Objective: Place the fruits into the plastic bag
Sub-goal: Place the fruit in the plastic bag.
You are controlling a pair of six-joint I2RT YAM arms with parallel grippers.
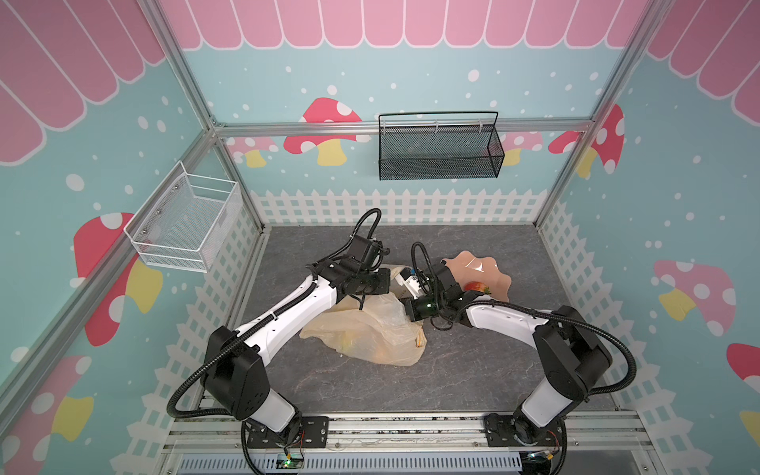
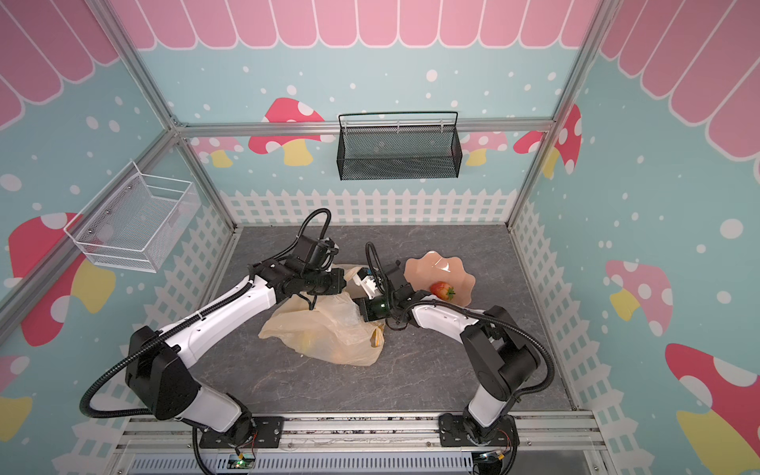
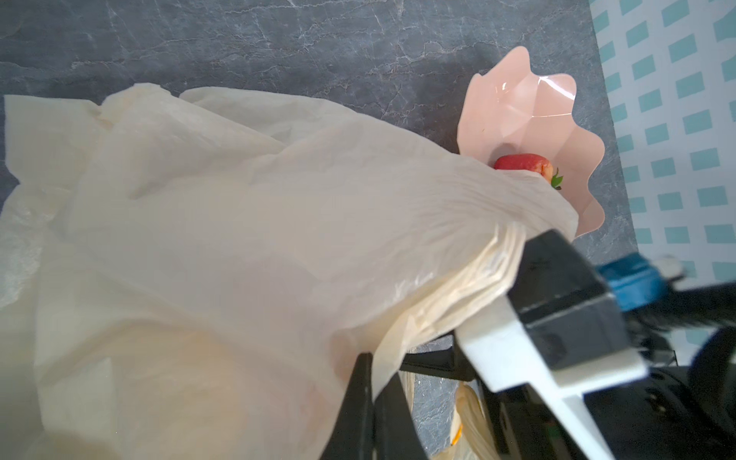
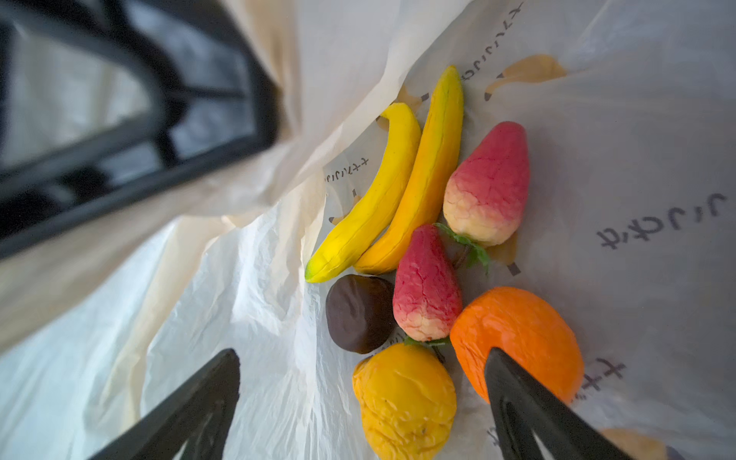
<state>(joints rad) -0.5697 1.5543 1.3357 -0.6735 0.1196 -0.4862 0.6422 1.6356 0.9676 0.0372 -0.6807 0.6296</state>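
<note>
The cream plastic bag (image 1: 370, 329) lies mid-table in both top views (image 2: 329, 333). My left gripper (image 3: 372, 358) is shut on a fold of the bag's rim and holds it up. My right gripper (image 4: 362, 353) is open inside the bag's mouth, holding nothing. Below it, on the bag's inner wall, lie two yellow bananas (image 4: 378, 191), two red fruits (image 4: 490, 183), a dark purple fruit (image 4: 358, 314), a lumpy yellow-orange fruit (image 4: 404, 398) and an orange tangerine (image 4: 517, 338). One red green-leafed fruit (image 1: 475, 286) rests in the pink bowl (image 1: 481, 267).
The pink scalloped bowl (image 2: 436, 267) stands just right of the bag, close behind my right wrist. A black mesh basket (image 1: 440, 152) hangs on the back wall and a white wire basket (image 1: 185, 222) on the left wall. Picket-fence walls enclose the grey table.
</note>
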